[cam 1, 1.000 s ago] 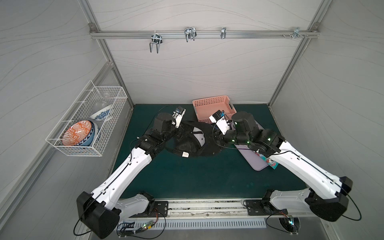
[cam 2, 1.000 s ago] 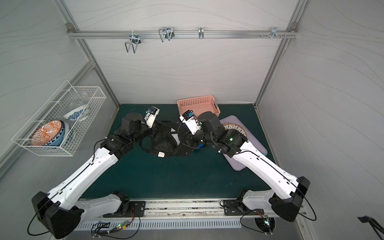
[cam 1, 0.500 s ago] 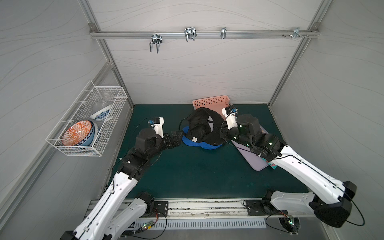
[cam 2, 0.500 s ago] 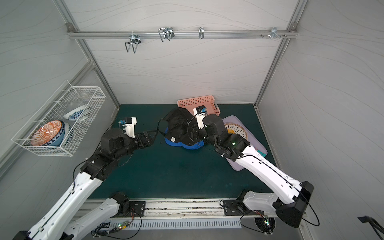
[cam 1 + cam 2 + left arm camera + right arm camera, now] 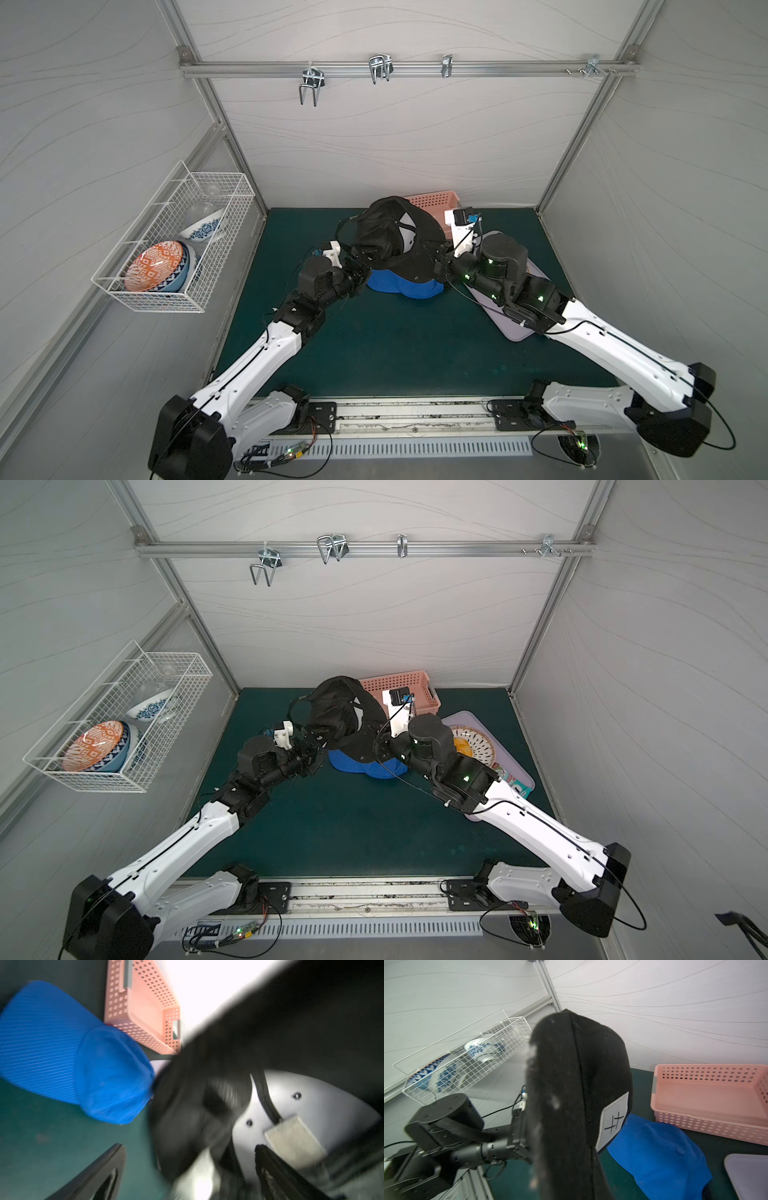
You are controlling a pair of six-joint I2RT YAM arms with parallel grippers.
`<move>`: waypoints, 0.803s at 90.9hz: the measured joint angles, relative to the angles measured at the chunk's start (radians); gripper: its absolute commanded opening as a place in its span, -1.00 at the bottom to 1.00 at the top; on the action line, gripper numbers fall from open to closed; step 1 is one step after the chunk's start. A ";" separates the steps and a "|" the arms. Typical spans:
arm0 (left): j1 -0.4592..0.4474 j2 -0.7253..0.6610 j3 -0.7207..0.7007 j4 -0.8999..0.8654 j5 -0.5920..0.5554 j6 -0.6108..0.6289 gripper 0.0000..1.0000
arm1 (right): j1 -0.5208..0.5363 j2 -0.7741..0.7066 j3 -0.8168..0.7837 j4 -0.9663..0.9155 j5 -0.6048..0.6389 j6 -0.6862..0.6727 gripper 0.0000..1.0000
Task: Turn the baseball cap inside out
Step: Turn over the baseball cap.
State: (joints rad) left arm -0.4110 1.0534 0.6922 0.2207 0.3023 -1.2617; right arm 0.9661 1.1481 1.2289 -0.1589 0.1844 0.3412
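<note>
Cap (image 5: 388, 232), black, hung in the air mid-scene toward the far side, above a blue cap (image 5: 403, 287) lying on the green mat (image 5: 395, 345). Right gripper (image 5: 438, 262) was clamped on its brim. Left gripper (image 5: 361, 264) sat at the cap's left side, jaws spread wide, one finger (image 5: 270, 1167) by the pale lining. Pink basket (image 5: 436, 199) sat just behind.

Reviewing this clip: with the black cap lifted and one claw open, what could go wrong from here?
1. Only the right claw pinches the black cap, held off the mat; a push from the open left claw could pull it loose.
2. The blue cap lies close under it, so a dropped cap could land on it and muddle the next grasp.
</note>
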 measured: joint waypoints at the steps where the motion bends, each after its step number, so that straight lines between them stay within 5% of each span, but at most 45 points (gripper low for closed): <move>1: -0.001 0.008 0.000 0.013 -0.002 -0.003 0.99 | 0.005 0.000 0.000 0.001 0.000 -0.001 -1.00; 9: -0.003 0.046 0.000 0.063 -0.024 -0.022 0.74 | 0.035 0.005 0.000 0.014 0.003 -0.002 -1.00; 20: -0.007 0.065 0.014 0.037 -0.066 -0.018 -0.26 | 0.061 0.013 0.000 0.022 0.018 -0.012 -1.00; 25: -0.017 0.066 0.036 -0.014 -0.092 -0.008 -0.52 | 0.068 0.015 0.000 0.021 0.025 -0.021 -1.00; 45: -0.061 0.066 0.090 -0.179 -0.131 0.036 -0.63 | 0.092 0.018 0.005 0.005 0.067 -0.075 -1.00; 52: -0.066 0.065 0.089 -0.223 -0.141 0.044 -0.44 | 0.095 0.026 0.011 -0.014 0.080 -0.100 -1.00; 67: -0.068 0.022 0.087 -0.323 -0.203 0.119 0.79 | 0.100 0.047 0.053 -0.066 0.161 -0.160 -1.00; 73: -0.068 -0.029 0.090 -0.365 -0.233 0.185 1.00 | 0.099 0.049 0.077 -0.092 0.213 -0.180 -1.00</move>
State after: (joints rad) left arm -0.4789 1.0245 0.7822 -0.1440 0.0689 -1.0771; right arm 1.0649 1.1973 1.3064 -0.2508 0.3973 0.1612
